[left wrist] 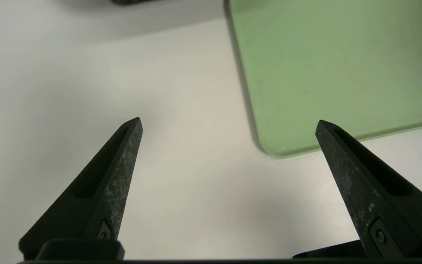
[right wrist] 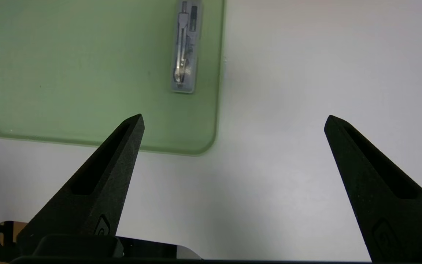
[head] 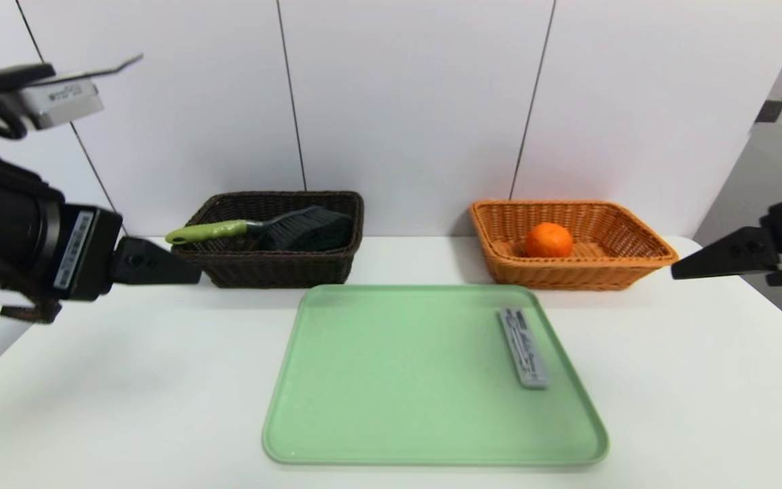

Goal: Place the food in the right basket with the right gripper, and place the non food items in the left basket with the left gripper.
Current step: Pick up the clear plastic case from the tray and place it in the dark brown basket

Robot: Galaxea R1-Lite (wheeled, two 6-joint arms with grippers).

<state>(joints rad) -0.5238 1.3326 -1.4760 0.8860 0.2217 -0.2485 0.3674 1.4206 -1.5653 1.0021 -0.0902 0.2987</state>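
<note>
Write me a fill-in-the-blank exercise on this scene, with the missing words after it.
1. The orange lies in the ____ basket.
2. The brush has a handle coloured ____.
3. The tray is coloured ____.
4. Both the left hand and the right hand, out over the table, are ____, not shut.

Missing words: right; green; green; open

Green tray (head: 432, 380), dark brown woven basket (head: 275, 272), orange-brown woven basket (head: 567, 275), bright orange fruit (head: 549, 240)
</note>
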